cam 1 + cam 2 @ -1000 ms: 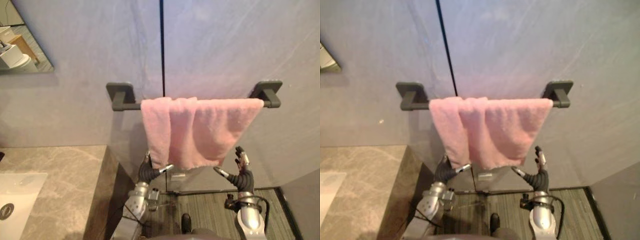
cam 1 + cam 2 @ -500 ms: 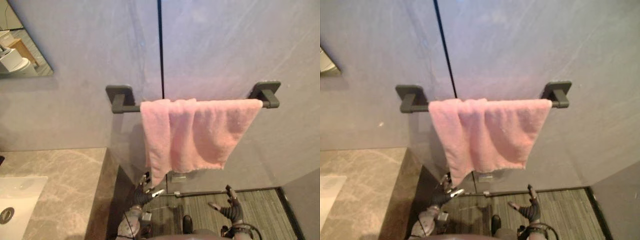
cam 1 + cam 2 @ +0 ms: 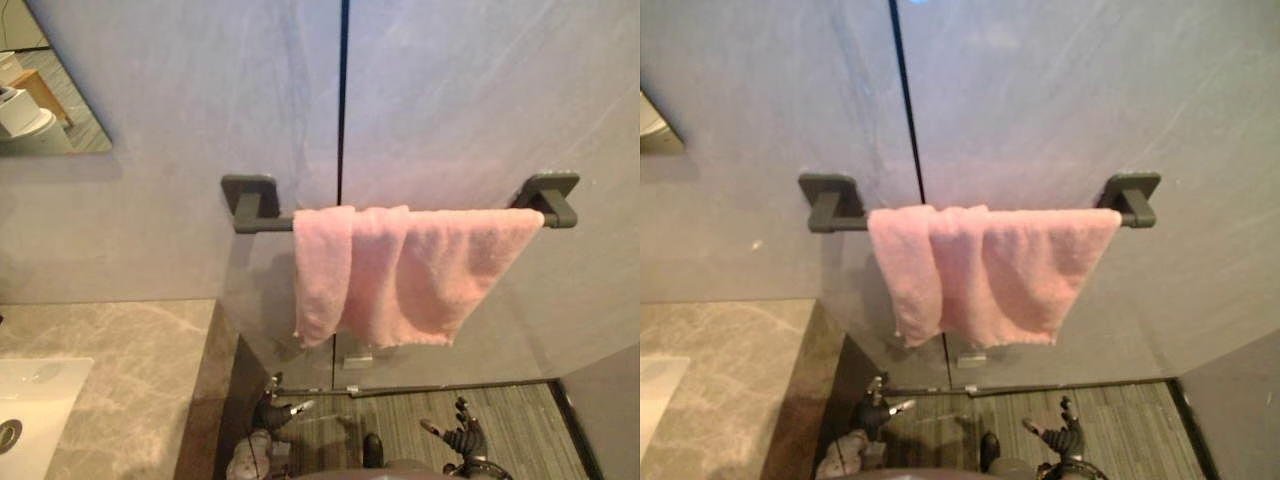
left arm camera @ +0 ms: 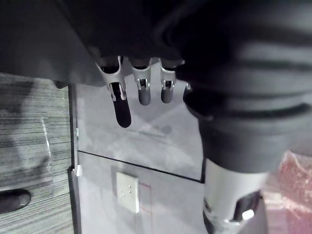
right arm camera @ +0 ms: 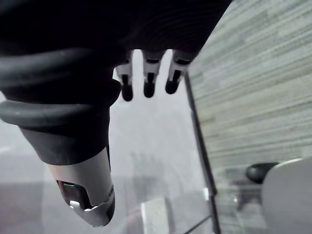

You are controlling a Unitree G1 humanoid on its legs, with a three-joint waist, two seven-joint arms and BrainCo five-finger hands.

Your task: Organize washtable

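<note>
The pink towel (image 3: 400,285) is a soft, napped terry cloth. It hangs over the towel bar (image 3: 262,222) in loose vertical folds, covering the bar from the right bracket to just short of the left one. The bar is matte dark grey and has two square brackets fixed to the wall (image 3: 470,100). The wall consists of smooth grey panels with faint veining, divided by a thin dark vertical seam (image 3: 342,100).

Left of the bar, the counter (image 3: 130,370) is a polished beige-brown stone with pale veins. It carries a white rectangular sink (image 3: 35,395). A mirror (image 3: 50,110) sits at the upper left. The floor (image 3: 510,420) has fine grey lengthwise stripes.

The left hand (image 3: 272,412) and the right hand (image 3: 462,438) hang low, under the towel and well apart from it. The left fingers (image 4: 122,105) and the right fingers (image 5: 148,87) are extended and relaxed, grasping nothing. A small white rectangular wall plate (image 4: 127,192) is mounted low on the wall.
</note>
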